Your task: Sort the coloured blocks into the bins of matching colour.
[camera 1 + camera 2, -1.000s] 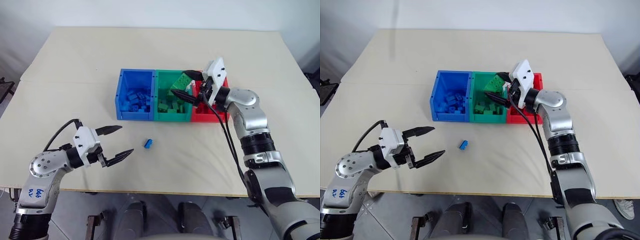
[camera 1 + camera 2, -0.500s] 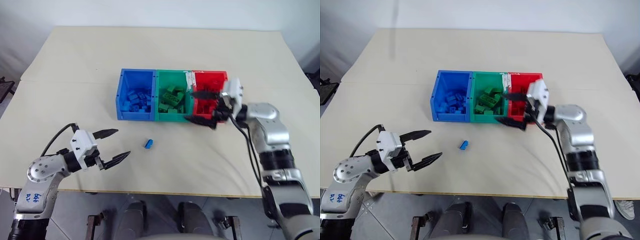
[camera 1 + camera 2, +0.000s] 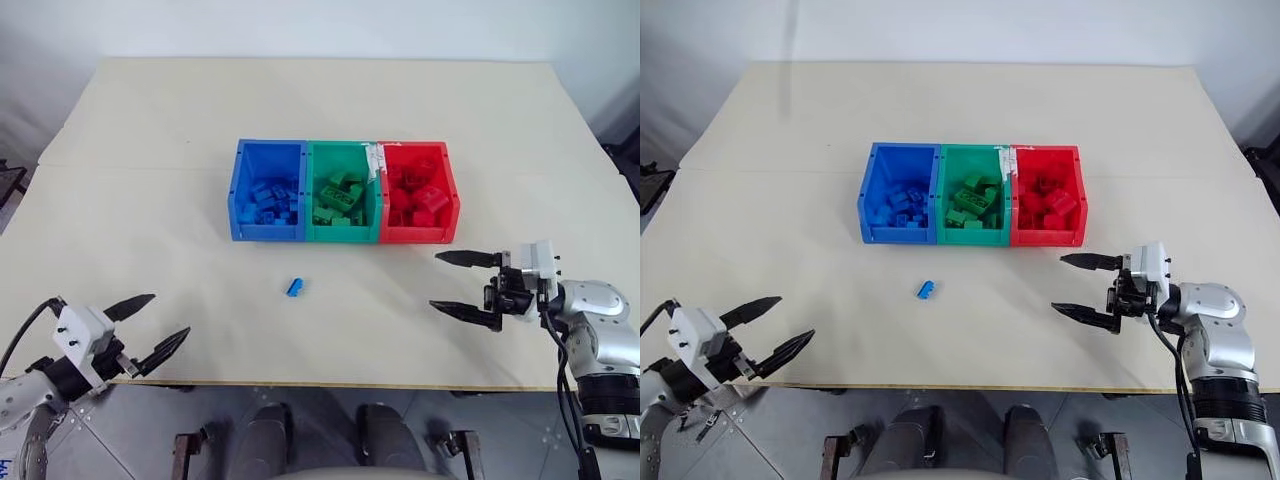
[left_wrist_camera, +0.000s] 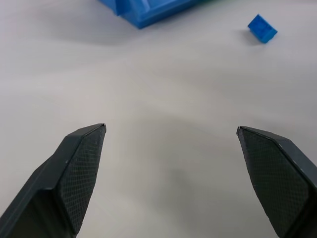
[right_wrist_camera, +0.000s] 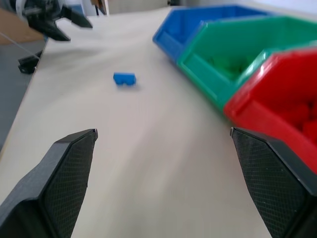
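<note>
One small blue block [image 3: 294, 288] lies alone on the table, a little in front of the blue bin [image 3: 268, 190]. The green bin [image 3: 345, 192] and red bin [image 3: 418, 192] join it in a row, each holding several blocks of its own colour. My left gripper [image 3: 143, 326] hangs open and empty at the table's near left edge, well away from the block [image 4: 262, 28]. My right gripper [image 3: 462, 285] stands open and empty over the table in front of the red bin, pointing left toward the block [image 5: 124, 78].
The beige table [image 3: 150, 160] stretches wide around the bins. Its near edge [image 3: 330, 381] runs just in front of both grippers. A white strip [image 3: 376, 160] sits on the wall between the green and red bins.
My right gripper has drawn back from over the green and red bins to the near right of the table. My left gripper has pulled back and left to the table's near edge.
</note>
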